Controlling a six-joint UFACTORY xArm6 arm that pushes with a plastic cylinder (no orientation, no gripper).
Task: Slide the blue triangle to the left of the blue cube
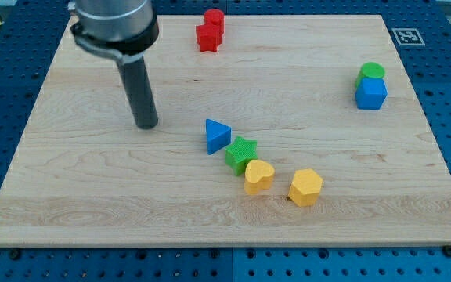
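The blue triangle (pixel 217 135) lies near the middle of the wooden board, touching the green star (pixel 242 153) at its lower right. The blue cube (pixel 371 93) sits far off at the view's right, with a green cylinder (pixel 372 72) touching its top side. My tip (pixel 146 124) is at the end of the dark rod, to the left of the blue triangle and a little above it in the view, with a clear gap between them.
A yellow heart (pixel 258 176) touches the green star's lower right. A yellow hexagon (pixel 305 187) lies just right of the heart. Two red blocks (pixel 210 32) sit together at the board's top edge. The board (pixel 69 196) rests on a blue pegboard table.
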